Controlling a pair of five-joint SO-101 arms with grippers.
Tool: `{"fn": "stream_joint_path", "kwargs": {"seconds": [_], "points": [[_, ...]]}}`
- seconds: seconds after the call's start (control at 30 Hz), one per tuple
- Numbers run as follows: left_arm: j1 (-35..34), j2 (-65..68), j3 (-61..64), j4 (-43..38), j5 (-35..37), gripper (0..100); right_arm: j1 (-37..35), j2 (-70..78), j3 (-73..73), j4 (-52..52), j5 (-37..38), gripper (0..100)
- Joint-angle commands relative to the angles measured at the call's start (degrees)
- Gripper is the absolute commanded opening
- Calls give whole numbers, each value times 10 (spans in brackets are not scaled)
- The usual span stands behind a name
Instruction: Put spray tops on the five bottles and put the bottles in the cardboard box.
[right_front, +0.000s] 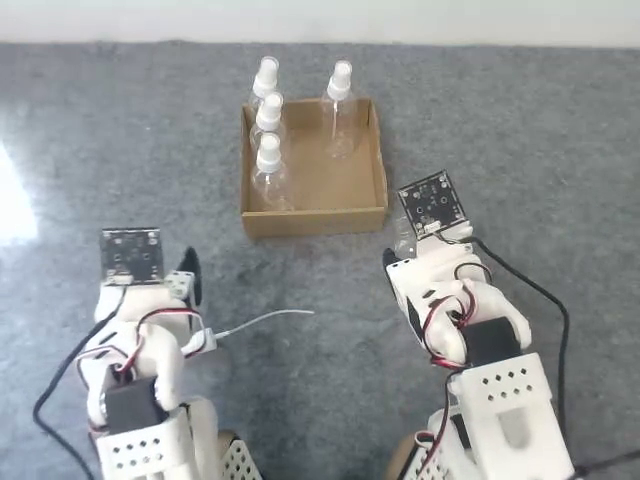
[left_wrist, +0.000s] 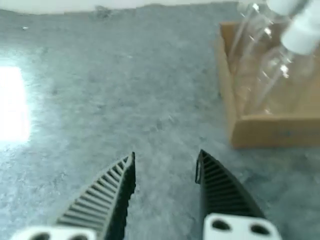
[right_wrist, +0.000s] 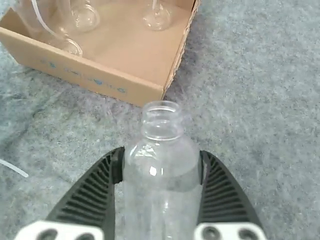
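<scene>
While the right jaws were closed on the belly of the last bottle (right_wrist: 160, 160), clear smooth plastic with its long axis along the jaws and its open neck toward the cardboard box (right_front: 315, 215), the left jaws stood apart and empty, off the box's near left corner. The uncapped spray top (right_front: 250, 324) lay on the grey felt-like counter (right_front: 330, 400) closer to the left arm, its thin white tube roughly parallel to the box front. Inside the box stood four capped bottles (right_front: 272, 172).

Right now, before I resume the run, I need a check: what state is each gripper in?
Left gripper: open, holding nothing.
Right gripper: closed on a bottle that has no top.
</scene>
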Motion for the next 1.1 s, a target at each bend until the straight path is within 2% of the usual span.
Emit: {"fn": "stream_joint_path", "kwargs": {"seconds": [0.0,0.47,0.63,0.77,0.9,1.07], "points": [[33,-3,-35,32,-20,189,6,-12,-6,-16,-5,58],[40,19,-56,79,-84,189,6,-12,-2,-16,-4,58],[40,152,-109,85,-113,189,6,-11,2,-24,-3,58],[40,266,-176,134,-196,191,6,-11,2,-24,-3,58],[36,368,-225,186,-277,238,6,-11,2,-24,-3,58],[35,480,-251,207,-345,239,6,-11,2,-24,-2,58]]}}
